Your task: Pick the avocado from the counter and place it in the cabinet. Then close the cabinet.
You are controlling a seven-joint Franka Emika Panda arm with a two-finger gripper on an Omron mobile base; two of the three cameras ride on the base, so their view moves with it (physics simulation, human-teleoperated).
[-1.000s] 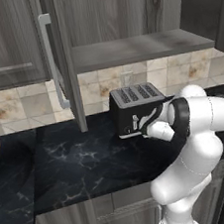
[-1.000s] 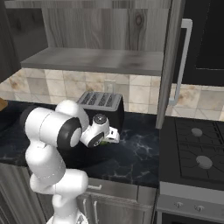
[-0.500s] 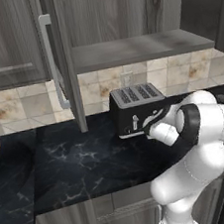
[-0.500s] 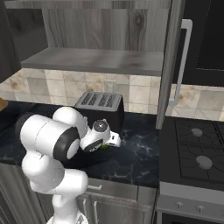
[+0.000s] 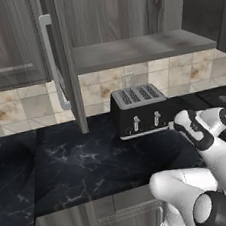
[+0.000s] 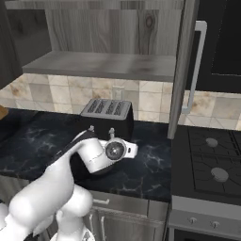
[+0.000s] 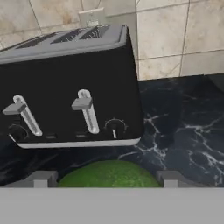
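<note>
While it lies between the fingertips (image 7: 41,178), the avocado (image 7: 108,174) looks glossy green.

Beige tiled backsplash (image 5: 28,103), black toaster (image 5: 137,111), gas stove (image 6: 212,162), perhaps a wall outlet (image 7: 92,17) behind toaster

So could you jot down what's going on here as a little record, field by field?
Setting: simulated kitchen, black marble counter
Avocado: on the counter in front of the toaster, between the gripper's fingertips
Gripper: low over the counter, one jaw on each side of the avocado; grip not confirmed
Cabinet: doors open, grey shelf bare
Stove: right of the counter
Task stage: avocado not yet in the cabinet
</note>
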